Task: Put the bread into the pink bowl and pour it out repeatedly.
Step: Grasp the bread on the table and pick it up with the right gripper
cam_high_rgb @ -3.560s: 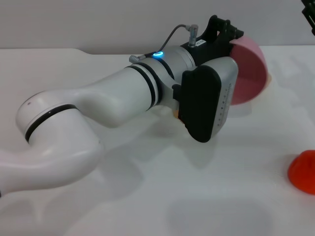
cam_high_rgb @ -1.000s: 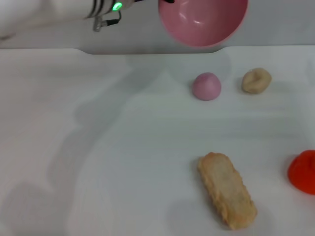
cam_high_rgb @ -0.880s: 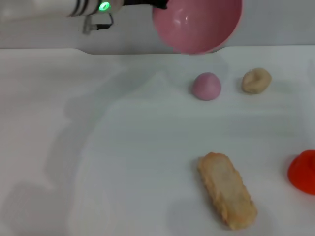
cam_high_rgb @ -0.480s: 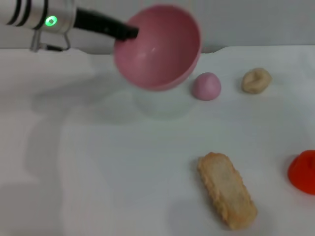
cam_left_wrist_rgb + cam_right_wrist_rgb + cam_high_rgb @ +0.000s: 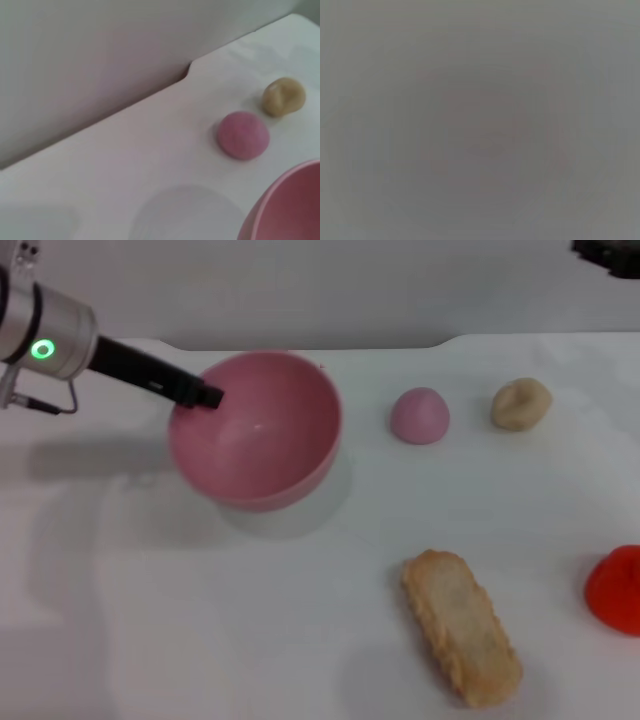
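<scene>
The pink bowl hangs empty left of the table's middle, tilted slightly toward me. My left gripper reaches in from the upper left and is shut on the bowl's left rim. A slice of that bowl's rim shows in the left wrist view. The bread lies on the table at the front right, plain tan side up, well apart from the bowl. A dark bit of my right gripper shows at the top right corner, and the right wrist view shows only grey.
A small pink dome and a beige knotted bun rest at the back right; both also show in the left wrist view, dome and bun. A red object sits at the right edge. The table's back edge runs behind the bowl.
My left gripper has carried the empty bowl from high at the back down and leftward, and it still hangs well above the table. The bread now lies where the table was bare before.
</scene>
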{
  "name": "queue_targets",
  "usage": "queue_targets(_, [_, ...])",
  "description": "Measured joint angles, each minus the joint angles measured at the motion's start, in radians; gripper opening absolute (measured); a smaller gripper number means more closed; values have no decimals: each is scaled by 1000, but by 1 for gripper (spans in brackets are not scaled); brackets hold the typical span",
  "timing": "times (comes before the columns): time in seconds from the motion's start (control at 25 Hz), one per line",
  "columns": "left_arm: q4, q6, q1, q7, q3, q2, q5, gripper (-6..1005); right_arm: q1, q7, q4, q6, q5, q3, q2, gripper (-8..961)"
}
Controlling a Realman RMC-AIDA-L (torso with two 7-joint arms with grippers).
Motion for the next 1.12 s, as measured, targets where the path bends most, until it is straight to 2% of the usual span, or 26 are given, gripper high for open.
queue_targets(0.2, [0,3,27,7,1,13,1,69,37,305,-200,247,-365,-15,12,604])
queue_targets(0.4, [0,5,41,12,7,17,2,69,109,455,-283,570,-515,-53,14,604])
queue_targets(0.56, [0,5,47,16,7,17,3,69,170,545,-297,767,-596,-71,15,604])
queue_targets(0.8, [1,7,74,26,8,17,4,69,229,661,-300,944,-669,-112,16,602])
queue_targets(0.96, [2,11,75,35,8,17,4,69,252,712,-271,996,-671,-167,35,600])
queue_targets(1.12, [3,10,71,46,8,17,4,69,277,727,-176,1015,-678,-218,52,597])
